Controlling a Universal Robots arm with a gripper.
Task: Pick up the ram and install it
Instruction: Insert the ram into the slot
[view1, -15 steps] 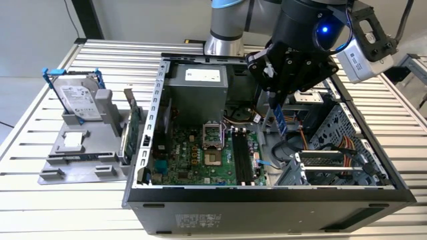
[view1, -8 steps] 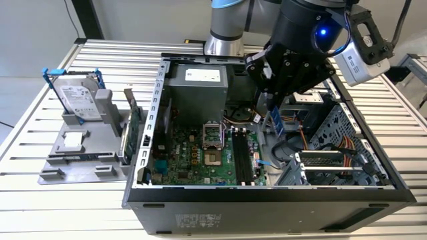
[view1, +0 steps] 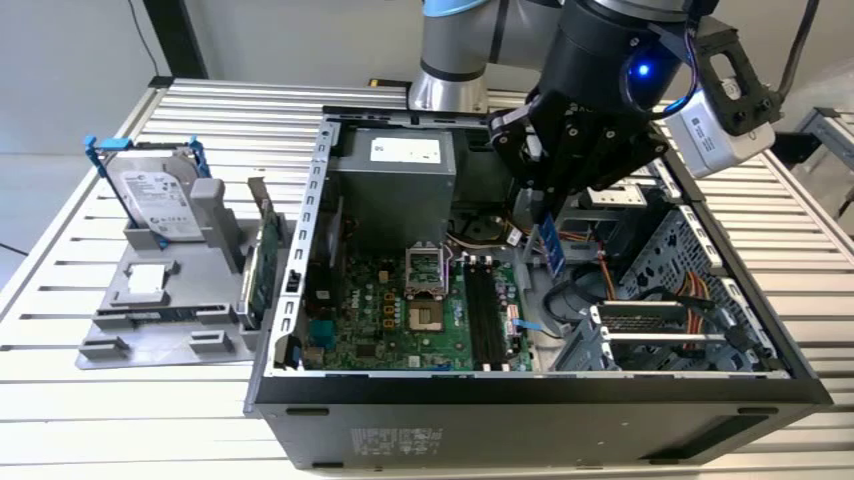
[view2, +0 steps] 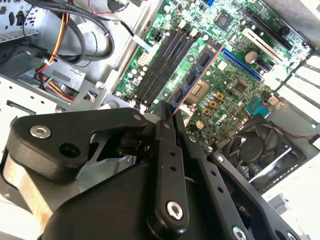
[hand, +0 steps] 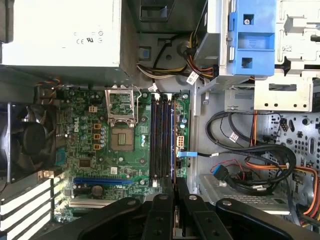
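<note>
- The gripper (view1: 551, 232) is clenched on the ram (view2: 192, 79), holding it on edge so it can enter a slot.
- The ram hangs just under the gripper, above the memory slots (hand: 162, 135) of the open computer case (view1: 534, 395).

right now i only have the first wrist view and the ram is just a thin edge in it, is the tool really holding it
Observer: Yes. In the second wrist view the ram shows its chip face, and its near end is clamped between the fingers of the tool.
Operator: ok is it down in a slot
Observer: Not seated. In the exterior view it hangs upright under the tool, above the board and a little to the exterior view's right of the slots.
</note>
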